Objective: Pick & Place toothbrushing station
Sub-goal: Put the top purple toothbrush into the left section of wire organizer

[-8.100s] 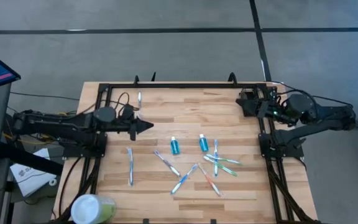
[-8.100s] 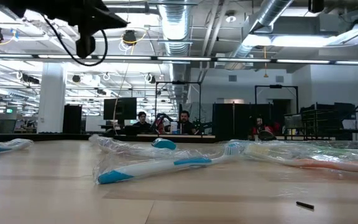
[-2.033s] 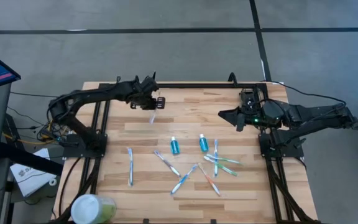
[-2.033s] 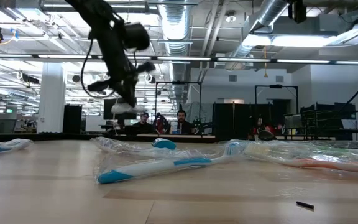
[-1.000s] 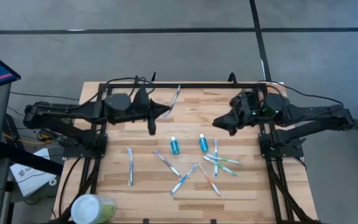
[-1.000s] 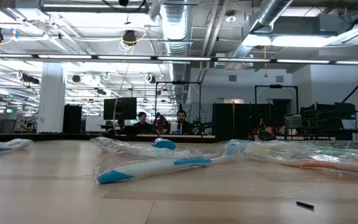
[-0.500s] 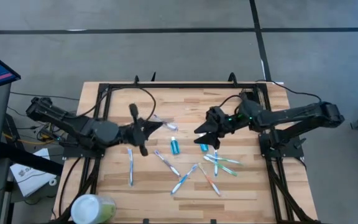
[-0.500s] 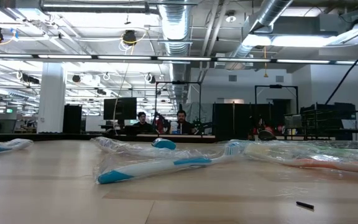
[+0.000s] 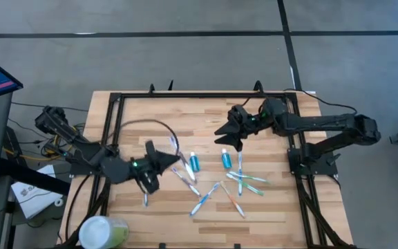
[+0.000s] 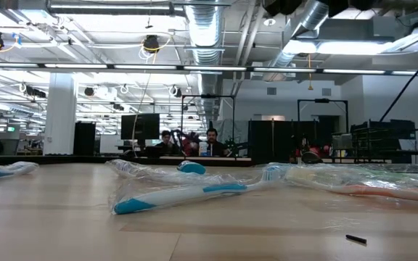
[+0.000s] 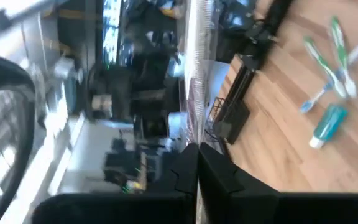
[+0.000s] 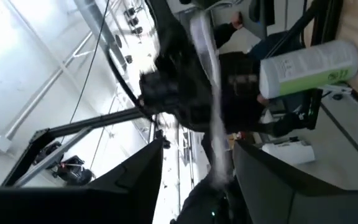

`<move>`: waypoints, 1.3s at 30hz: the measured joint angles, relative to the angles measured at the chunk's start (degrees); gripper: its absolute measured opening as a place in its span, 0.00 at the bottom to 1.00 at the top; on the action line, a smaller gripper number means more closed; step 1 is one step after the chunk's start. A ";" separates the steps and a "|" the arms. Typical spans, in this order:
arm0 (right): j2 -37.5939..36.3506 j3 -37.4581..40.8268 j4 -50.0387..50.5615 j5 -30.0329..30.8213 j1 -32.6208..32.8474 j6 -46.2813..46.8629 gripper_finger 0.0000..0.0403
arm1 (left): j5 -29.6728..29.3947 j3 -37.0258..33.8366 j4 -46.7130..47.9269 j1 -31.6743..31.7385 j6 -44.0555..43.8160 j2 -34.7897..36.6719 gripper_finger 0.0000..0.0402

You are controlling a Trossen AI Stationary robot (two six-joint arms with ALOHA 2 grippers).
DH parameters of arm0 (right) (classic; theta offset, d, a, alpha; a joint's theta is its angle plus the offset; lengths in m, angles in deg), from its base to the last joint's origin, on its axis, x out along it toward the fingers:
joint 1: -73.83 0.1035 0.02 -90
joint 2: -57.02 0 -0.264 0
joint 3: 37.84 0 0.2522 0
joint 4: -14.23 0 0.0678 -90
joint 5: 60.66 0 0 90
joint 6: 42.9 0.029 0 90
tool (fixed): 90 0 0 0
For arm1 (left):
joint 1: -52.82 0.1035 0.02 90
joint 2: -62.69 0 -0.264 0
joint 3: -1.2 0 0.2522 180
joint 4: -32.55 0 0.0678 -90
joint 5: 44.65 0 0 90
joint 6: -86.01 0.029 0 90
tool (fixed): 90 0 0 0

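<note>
The toothbrushing station is out of view. My left gripper (image 9: 179,160) hovers over the table's middle left, shut on a clear-wrapped toothbrush (image 9: 173,146). My right gripper (image 9: 221,135) hangs open above the middle right, pointing toward the left arm. In the right wrist view that held toothbrush (image 12: 211,106) shows between the open fingers, but the high view has it well apart from them. Several wrapped toothbrushes (image 9: 237,181) and two small teal bottles (image 9: 194,163) lie flat on the wood. My left gripper pinches the wrapped toothbrush near its middle (image 11: 195,140) between its two shut fingers. The fingers come in level from the table's left and lie across it. The toothbrush sticks out beyond the fingers on both sides, lifted clear of the table.
A pale-green cup with a white lid (image 9: 102,232) lies at the near left corner. One more toothbrush (image 9: 144,185) lies left of the others. A black frame (image 9: 206,95) runs along the far edge and both sides. Bare wood spans the far half.
My left gripper has carried the wrapped toothbrush from the far middle toward the near edge, rolling its wrist, so the brush has swung round. My right gripper has moved toward the table's left, closer to the left gripper.
</note>
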 joint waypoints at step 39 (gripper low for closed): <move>21.77 -20.78 3.62 -2.74 6.72 -16.22 0.47 | 2.11 0.00 -12.58 2.53 6.60 -5.13 0.00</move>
